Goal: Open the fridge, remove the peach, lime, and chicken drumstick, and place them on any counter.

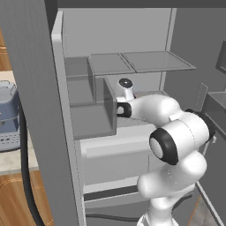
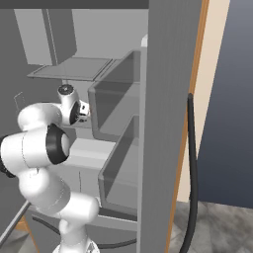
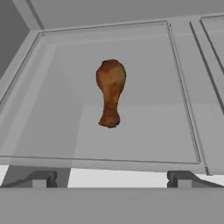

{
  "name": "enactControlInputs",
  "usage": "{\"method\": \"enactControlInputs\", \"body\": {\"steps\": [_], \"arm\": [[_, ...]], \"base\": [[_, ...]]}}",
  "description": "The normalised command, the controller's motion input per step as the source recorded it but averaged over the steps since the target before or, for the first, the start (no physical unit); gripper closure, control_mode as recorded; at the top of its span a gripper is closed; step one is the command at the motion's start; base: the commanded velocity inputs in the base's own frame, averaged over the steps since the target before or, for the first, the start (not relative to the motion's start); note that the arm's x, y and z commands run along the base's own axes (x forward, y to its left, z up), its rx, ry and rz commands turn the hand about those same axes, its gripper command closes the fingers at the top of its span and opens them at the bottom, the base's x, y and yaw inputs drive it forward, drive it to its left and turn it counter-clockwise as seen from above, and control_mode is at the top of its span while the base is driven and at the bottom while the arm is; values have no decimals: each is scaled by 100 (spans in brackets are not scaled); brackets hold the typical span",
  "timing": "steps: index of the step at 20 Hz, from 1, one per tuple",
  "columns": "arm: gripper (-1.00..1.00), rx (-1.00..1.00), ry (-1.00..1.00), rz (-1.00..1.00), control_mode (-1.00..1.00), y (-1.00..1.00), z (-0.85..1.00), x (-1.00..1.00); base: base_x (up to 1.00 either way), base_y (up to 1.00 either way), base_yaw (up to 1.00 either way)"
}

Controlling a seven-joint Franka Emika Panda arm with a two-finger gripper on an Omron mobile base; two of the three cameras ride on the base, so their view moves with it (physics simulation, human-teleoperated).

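The fridge (image 1: 114, 31) stands open, with its grey door (image 1: 31, 88) swung out at the left. My arm reaches inside it. In the hand view the brown chicken drumstick (image 3: 110, 92) lies alone on a glass shelf (image 3: 144, 135), thick end away from me and thin bone end toward me. My gripper (image 3: 111, 180) is open above the shelf's near edge, its fingertips (image 3: 43, 179) spread wide, apart from the drumstick and touching nothing. The peach and the lime are out of view. A strip of the counter (image 1: 12, 162) shows left of the door.
Door bins (image 1: 92, 114) jut from the open door right beside my wrist. An upper glass shelf (image 1: 141, 62) hangs above the hand. A blue-grey appliance (image 1: 9, 114) stands on the counter. The second grey door (image 2: 168, 123), with a dark handle (image 2: 191, 163), closes off the right side.
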Motion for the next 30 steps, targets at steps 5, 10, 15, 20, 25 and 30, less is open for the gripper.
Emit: {"method": "enactControlInputs", "body": {"steps": [5,10,15,20,25,30], "arm": [[-100,0,3,0,-100,7,-21,58],[-100,0,1,0,-100,12,-25,52],[-100,0,0,0,-100,10,-31,46],[-100,0,0,0,-100,0,-27,41],[-100,0,0,0,-100,0,-28,33],[-100,0,0,0,-100,0,-26,0]], "base": [[0,0,0],[0,0,0],[0,0,0],[0,0,0],[0,0,0],[0,0,0]]}}
